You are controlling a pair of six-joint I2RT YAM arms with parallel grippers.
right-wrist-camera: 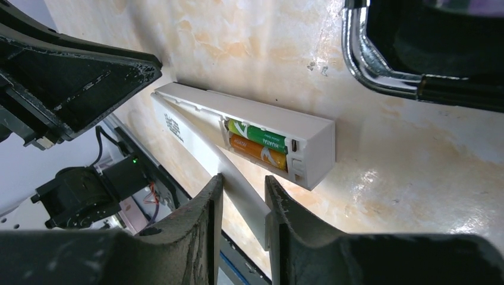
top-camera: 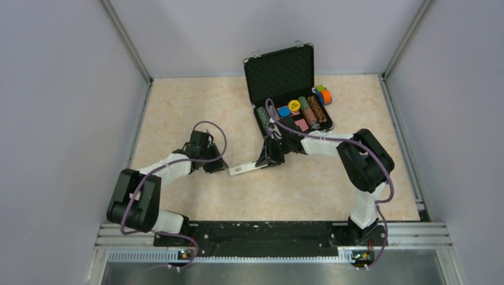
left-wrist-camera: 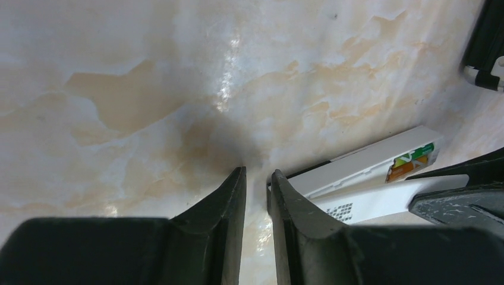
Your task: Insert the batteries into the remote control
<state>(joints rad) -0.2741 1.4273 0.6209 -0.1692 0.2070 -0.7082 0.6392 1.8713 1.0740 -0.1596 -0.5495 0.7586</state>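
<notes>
The white remote control (top-camera: pixel 243 169) lies on the table between both grippers, its battery bay open. In the right wrist view the remote (right-wrist-camera: pixel 196 107) holds the green battery (right-wrist-camera: pixel 258 135) and the orange-brown battery (right-wrist-camera: pixel 257 151) side by side. My right gripper (right-wrist-camera: pixel 243 181) is shut on the remote's loose white cover strip (right-wrist-camera: pixel 235 172), held slanted beside the bay. My left gripper (left-wrist-camera: pixel 257 173) is nearly closed and empty, its right finger (left-wrist-camera: pixel 291 196) against the remote's end (left-wrist-camera: pixel 356 163). The cover (left-wrist-camera: pixel 380 200) with its dark label patch also shows there.
An open black case (top-camera: pixel 280 71) stands at the back right with poker chips (top-camera: pixel 294 105) and coloured blocks (top-camera: pixel 324 95) in and beside it. Its chrome corner (right-wrist-camera: pixel 380 77) is close to the right gripper. The rail (top-camera: pixel 267 234) runs along the near edge.
</notes>
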